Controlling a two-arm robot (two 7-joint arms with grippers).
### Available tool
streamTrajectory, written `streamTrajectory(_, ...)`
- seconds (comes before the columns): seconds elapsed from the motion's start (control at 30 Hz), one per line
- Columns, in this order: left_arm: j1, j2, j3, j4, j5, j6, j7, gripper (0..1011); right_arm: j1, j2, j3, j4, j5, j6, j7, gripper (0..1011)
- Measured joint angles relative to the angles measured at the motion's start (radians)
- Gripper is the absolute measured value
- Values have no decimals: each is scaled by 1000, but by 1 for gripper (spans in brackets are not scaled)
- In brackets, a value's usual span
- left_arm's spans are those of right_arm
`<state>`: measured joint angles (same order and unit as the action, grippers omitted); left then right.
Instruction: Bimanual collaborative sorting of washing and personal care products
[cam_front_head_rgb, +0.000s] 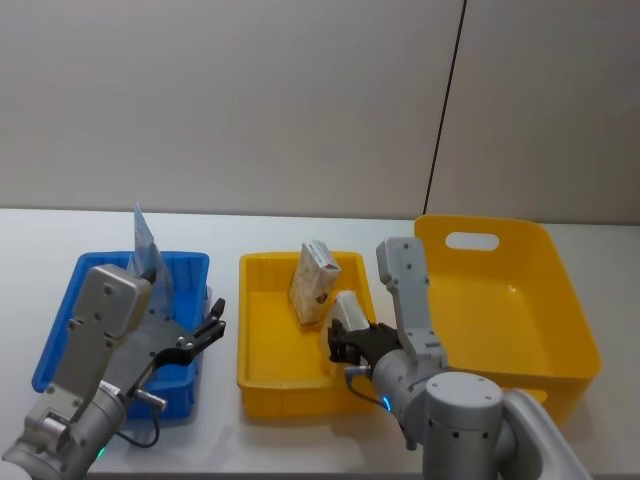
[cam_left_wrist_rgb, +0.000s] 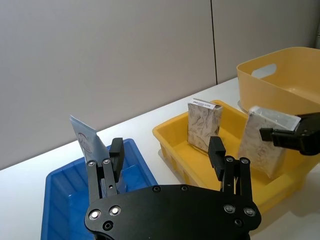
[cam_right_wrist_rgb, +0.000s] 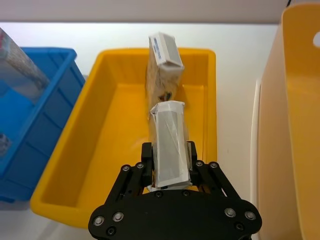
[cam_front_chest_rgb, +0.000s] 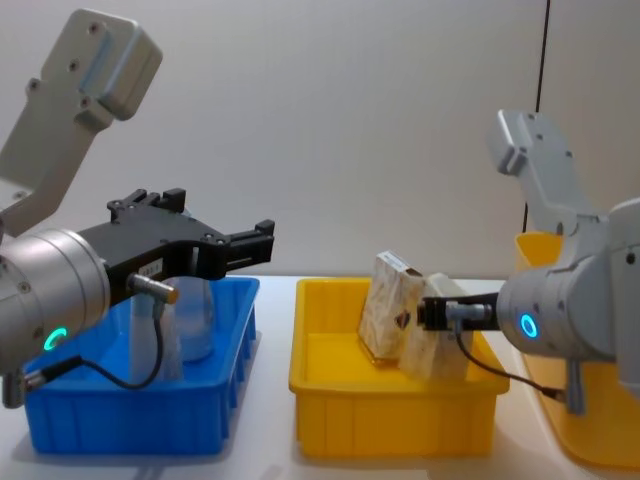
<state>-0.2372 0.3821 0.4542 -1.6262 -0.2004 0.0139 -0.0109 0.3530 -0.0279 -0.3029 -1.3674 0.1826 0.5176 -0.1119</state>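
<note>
- Large yellow tub (cam_front_head_rgb: 510, 320): on the robot's right, where the whitish carton goes.
- Yellow bin (cam_front_head_rgb: 275, 350): centre, and where the whitish carton comes from.
- Blue bin (cam_front_head_rgb: 185, 265): left, with the pale-blue tube (cam_front_head_rgb: 145, 245) standing at its far side.
- Left gripper (cam_front_head_rgb: 215, 318): spread wide, empty, above the blue bin's right edge; best held clear.
- Right gripper (cam_right_wrist_rgb: 169, 147): clamped on the whitish carton (cam_right_wrist_rgb: 169, 135), low over the yellow bin's right side.
- Beige patterned carton (cam_front_head_rgb: 314, 283): leaning close beside. Lift the whitish carton out and over to the large yellow tub before releasing, without nudging this one.
</note>
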Motion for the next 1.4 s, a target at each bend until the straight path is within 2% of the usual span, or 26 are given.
streamTrajectory(0.5, 0, 0, 0, 0, 0, 0, 0, 1001, -7, 36, -19, -37, -42, -187, 54, 347)
streamTrajectory(0.7, 0, 0, 0, 0, 0, 0, 0, 1001, -11, 56, -13, -74, -63, -251, 60, 347)
streamTrajectory(0.83, 0, 0, 0, 0, 0, 0, 0, 1001, -15, 70, -3, -102, -79, -272, 55, 347)
streamTrajectory(1.13, 0, 0, 0, 0, 0, 0, 0, 1001, -28, 101, 33, -172, -116, -263, 20, 339)
streamTrajectory(1.4, 0, 0, 0, 0, 0, 0, 0, 1001, -52, 130, 84, -240, -137, -197, -11, 337)
